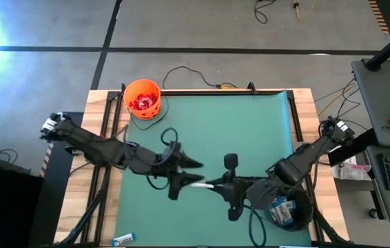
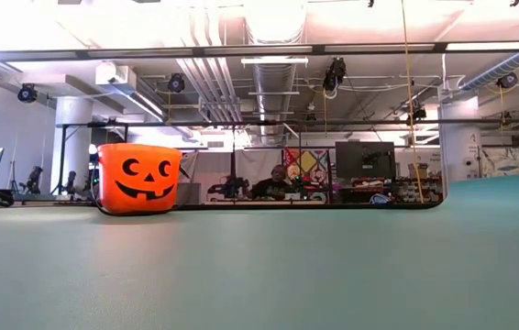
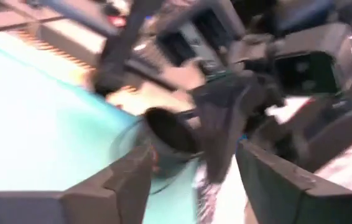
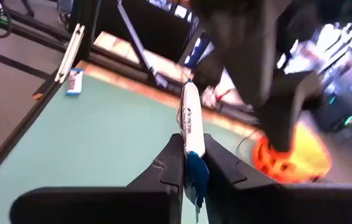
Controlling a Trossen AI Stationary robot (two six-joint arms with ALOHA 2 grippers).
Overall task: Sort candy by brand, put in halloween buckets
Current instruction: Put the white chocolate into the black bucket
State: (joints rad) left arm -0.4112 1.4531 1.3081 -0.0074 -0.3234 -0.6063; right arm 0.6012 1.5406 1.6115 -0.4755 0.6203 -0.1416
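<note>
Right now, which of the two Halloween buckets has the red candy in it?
The orange bucket at the mat's far left corner; red packets show inside it. The black bucket, under the right arm, shows blue-and-white wrappers instead.

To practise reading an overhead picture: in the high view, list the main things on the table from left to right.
Orange bucket → left gripper → blue-and-white candy bar → right gripper, shut on that bar → black bucket.
</note>
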